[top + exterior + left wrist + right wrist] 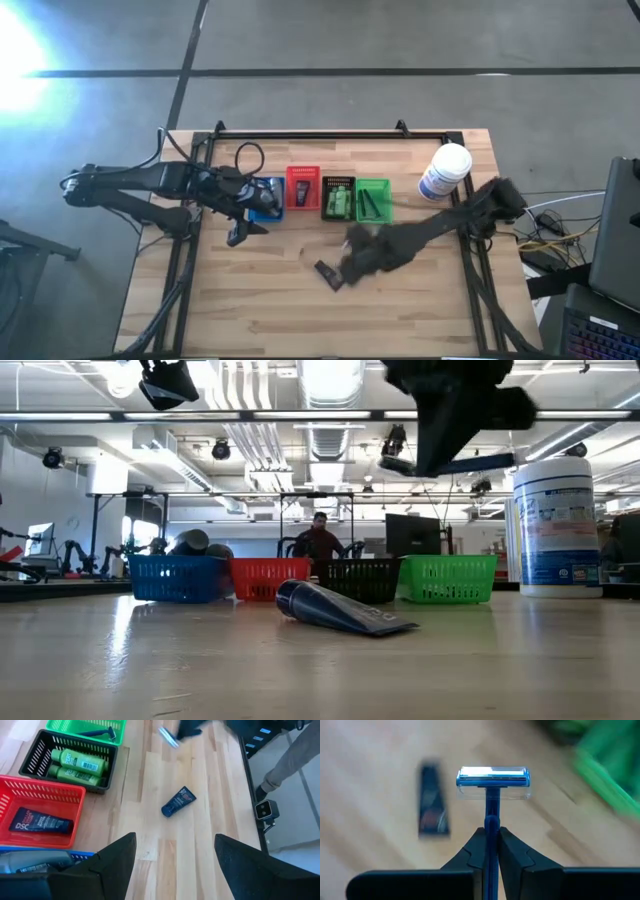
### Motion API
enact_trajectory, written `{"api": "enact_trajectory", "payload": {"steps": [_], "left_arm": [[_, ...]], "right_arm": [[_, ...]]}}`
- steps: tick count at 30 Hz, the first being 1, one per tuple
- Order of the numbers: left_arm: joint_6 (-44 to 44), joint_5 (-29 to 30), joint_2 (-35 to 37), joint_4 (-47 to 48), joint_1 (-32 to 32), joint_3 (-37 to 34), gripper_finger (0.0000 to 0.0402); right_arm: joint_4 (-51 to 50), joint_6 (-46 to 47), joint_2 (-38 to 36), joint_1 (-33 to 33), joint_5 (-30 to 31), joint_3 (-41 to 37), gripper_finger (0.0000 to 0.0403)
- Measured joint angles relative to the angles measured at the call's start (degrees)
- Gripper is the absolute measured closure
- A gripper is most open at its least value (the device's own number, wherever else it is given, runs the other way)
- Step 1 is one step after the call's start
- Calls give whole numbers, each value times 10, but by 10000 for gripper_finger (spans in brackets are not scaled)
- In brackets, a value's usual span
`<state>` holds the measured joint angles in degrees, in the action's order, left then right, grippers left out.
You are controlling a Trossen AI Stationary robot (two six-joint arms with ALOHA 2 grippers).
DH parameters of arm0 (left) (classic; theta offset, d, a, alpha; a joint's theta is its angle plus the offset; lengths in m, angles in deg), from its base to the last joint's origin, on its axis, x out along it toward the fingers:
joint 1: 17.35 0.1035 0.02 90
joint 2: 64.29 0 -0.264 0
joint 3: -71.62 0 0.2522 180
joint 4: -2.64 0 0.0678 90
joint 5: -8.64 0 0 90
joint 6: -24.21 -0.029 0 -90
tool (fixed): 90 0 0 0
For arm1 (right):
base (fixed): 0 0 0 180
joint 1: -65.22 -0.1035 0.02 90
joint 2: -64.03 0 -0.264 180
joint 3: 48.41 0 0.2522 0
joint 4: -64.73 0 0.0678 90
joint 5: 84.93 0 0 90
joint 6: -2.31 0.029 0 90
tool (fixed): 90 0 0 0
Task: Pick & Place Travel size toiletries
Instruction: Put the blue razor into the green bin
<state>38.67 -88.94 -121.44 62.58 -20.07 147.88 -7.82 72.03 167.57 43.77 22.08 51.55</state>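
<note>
My right gripper is shut on a blue razor with a clear cap over its head. It hovers above the table's middle, just beside a dark tube that lies flat on the wood. My left gripper is open and holds nothing. It hangs near the blue basket. In the left wrist view the red basket holds a dark tube, the black basket green tubes and the green basket a blue razor. My right gripper pinches the razor's thin blue handle between its two fingers, which lie along the handle. The head sticks out past the fingertips. The razor is lifted clear of the table.
Blue, red, black and green baskets stand in a row at mid-table, toward the far edge. A big white container with a blue label stands at the far right. Bare wood lies in front of the baskets. A person shows in the room behind.
</note>
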Motion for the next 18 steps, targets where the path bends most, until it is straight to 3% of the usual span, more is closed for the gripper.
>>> {"api": "enact_trajectory", "payload": {"steps": [3, 7, 11, 18], "left_arm": [[-9, 0, -2, -5, 0, 0, 126], [-18, 0, -3, -14, 0, 0, 126], [-43, 0, -4, -12, 0, 0, 127], [-89, 0, -4, -12, 0, 0, 126]], "right_arm": [[9, 158, -62, 35, 27, -65, 379], [12, 230, -122, 88, 68, -139, 379], [37, 224, -182, 159, 68, -198, 379], [153, 168, -208, 260, 13, -287, 378]]}}
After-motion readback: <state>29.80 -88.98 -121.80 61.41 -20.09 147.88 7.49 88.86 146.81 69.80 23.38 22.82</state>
